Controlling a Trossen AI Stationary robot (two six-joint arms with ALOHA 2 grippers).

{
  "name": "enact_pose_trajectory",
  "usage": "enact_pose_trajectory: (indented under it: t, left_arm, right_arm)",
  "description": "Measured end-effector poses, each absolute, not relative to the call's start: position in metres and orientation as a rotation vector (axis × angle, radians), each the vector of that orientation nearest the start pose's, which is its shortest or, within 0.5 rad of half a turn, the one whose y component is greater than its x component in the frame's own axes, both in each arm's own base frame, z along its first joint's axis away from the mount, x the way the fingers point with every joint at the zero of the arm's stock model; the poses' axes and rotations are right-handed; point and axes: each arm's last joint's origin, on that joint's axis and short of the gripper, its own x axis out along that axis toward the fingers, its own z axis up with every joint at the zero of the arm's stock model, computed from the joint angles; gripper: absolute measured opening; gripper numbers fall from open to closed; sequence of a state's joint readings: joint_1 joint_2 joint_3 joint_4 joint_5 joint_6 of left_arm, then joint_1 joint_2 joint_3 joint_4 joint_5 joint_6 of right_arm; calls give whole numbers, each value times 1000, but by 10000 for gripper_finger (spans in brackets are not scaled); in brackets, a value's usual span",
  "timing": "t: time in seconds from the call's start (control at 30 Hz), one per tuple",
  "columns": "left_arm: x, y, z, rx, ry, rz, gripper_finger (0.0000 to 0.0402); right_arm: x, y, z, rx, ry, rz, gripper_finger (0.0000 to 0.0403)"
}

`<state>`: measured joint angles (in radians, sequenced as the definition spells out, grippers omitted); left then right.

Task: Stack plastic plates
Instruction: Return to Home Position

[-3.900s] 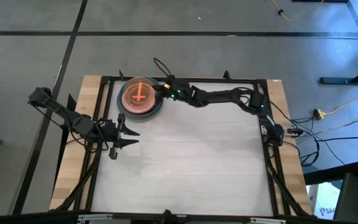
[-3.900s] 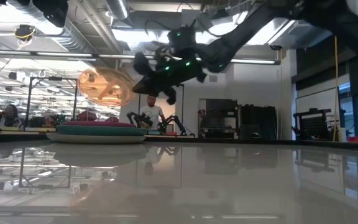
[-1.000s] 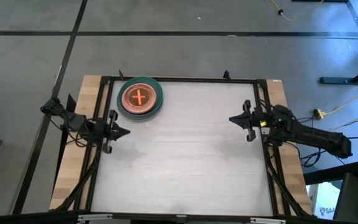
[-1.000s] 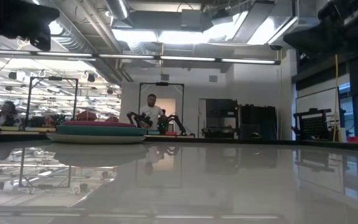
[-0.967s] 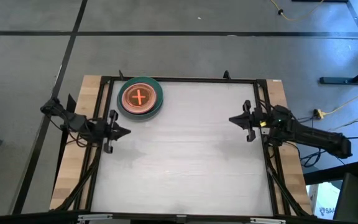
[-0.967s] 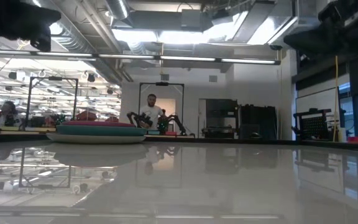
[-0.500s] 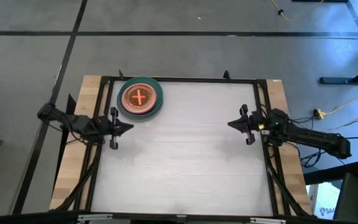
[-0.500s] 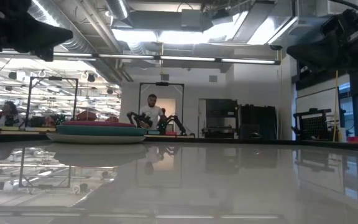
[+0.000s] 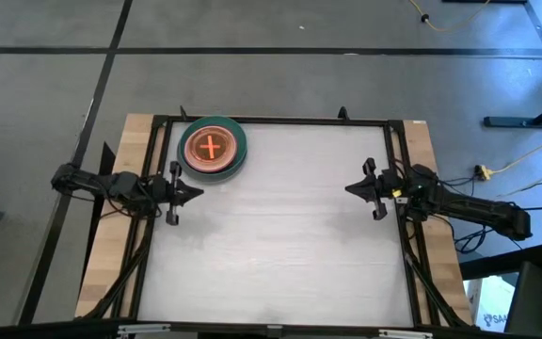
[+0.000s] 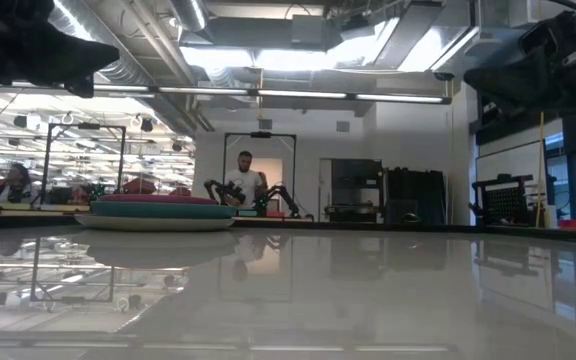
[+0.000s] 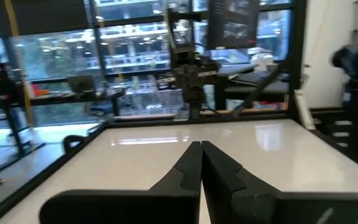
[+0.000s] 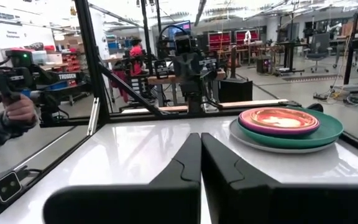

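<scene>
The plastic plates (image 9: 213, 149) stand in one stack at the table's far left: a teal plate above a grey one at the bottom, a magenta one over them, an orange one with a cross mark on top. The stack also shows in the low view (image 10: 156, 213) and the right wrist view (image 12: 286, 126). My left gripper (image 9: 196, 194) is shut and empty at the table's left edge, just near of the stack. My right gripper (image 9: 349, 189) is shut and empty at the right edge. Both sets of fingertips meet in the wrist views (image 11: 201, 146) (image 12: 201, 137).
A black frame (image 9: 271, 121) runs around the white tabletop (image 9: 280, 235). In the right wrist view a person's hand (image 12: 14, 112) holds a dark device beyond the table's edge. People show in the room behind the table (image 10: 240, 180).
My left arm has stayed near the table's left edge and shut its gripper. My right gripper has moved far toward the table's right. The stack of plates has kept still.
</scene>
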<state>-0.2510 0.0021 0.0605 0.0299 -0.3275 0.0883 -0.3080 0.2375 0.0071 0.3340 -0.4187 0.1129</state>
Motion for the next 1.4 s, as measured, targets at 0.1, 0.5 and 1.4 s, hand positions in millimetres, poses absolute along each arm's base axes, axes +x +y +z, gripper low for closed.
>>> enact_pose_trajectory:
  t: [0.1, 0.5, 1.4]
  left_arm:
    - [92, -12, 188, 55, -91, 88, 0]
    - [91, -8, 189, 16, -107, 175, 0]
    - [97, -6, 170, 34, -50, 78, 0]
  right_arm:
    - [108, -22, 179, 67, -99, 116, 1]
    - [103, -29, 175, 136, -90, -190, 1]
    - [96, -15, 168, 104, -30, -153, 1]
